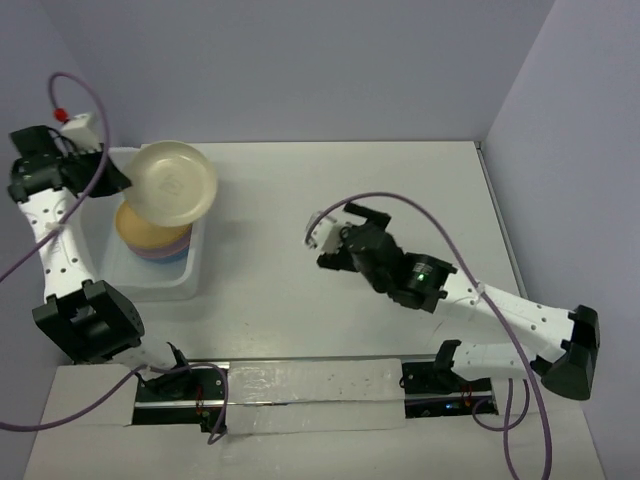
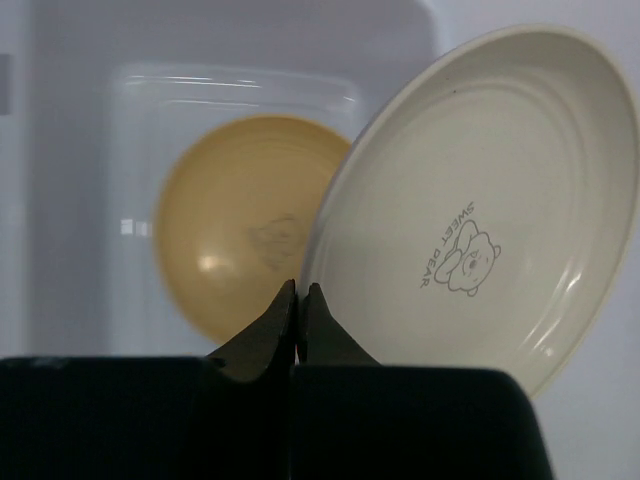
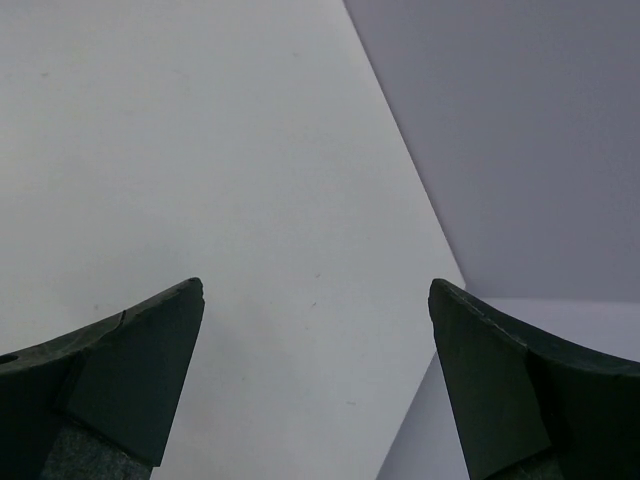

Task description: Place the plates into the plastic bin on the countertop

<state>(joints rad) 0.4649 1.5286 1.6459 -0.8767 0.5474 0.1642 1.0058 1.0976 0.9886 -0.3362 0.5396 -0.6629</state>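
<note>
Overhead, carrying cream plate [image 1: 172, 183] by its rim in clenched left gripper [image 1: 116, 178], tilted above stacked plates [image 1: 150, 240] in plastic bin [image 1: 150, 288]. Closer, pinching that rim over an orange-yellow plate [image 2: 240, 230]. Rightward, gaping empty over countertop [image 3: 200, 150] with the right gripper [image 3: 315, 300]. Next, probably lowering flatter, then releasing.

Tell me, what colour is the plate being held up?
Cream plate, with a faint bear print; clearest in the left wrist view.

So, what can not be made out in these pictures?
Top view: the lower plates of the stack in the bin; the cream plate partly covers them, so no sure count.
Left wrist view: the orange plate's centre mark is blurred.
Right wrist view: bin and plates lie outside the frame.
</note>
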